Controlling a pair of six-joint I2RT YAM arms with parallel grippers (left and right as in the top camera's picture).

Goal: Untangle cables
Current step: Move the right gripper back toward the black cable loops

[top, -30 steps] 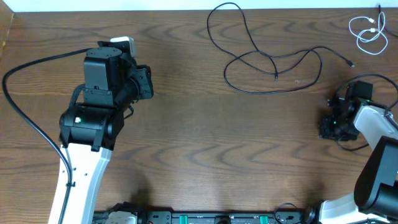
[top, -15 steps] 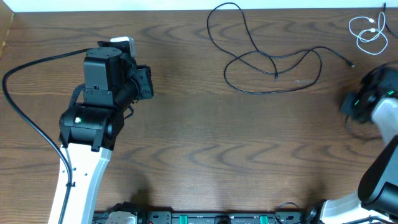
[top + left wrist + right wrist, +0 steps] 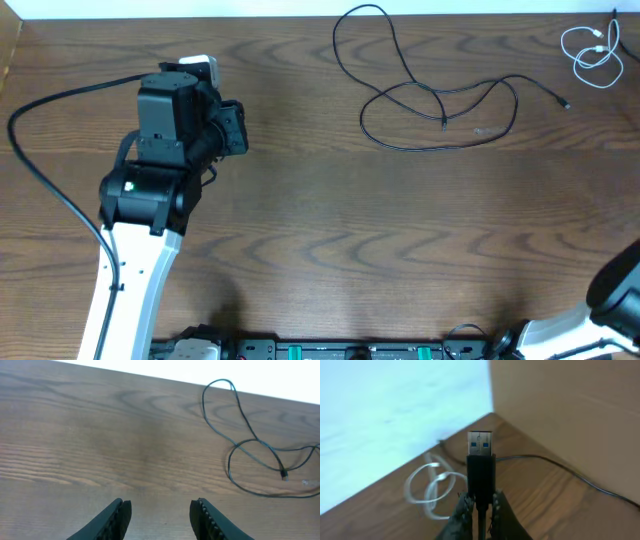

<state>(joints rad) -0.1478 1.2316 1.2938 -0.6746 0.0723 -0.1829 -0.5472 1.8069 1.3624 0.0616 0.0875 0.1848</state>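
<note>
Left claw [image 3: 160, 505] is partly open and empty. Right claw [image 3: 480, 497] is pinching a black USB plug [image 3: 480, 450] near the white cable [image 3: 598, 40], which is coiled in the upper right corner. The black cable [image 3: 445, 118] sprawls across the upper middle. My worry is that the plug's cord snags the coil and drags it along.

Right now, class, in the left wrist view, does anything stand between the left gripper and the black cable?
Nothing visible does. Only bare wooden table lies between the open left gripper and the black cable, which lies ahead, toward the right of the view.
</note>
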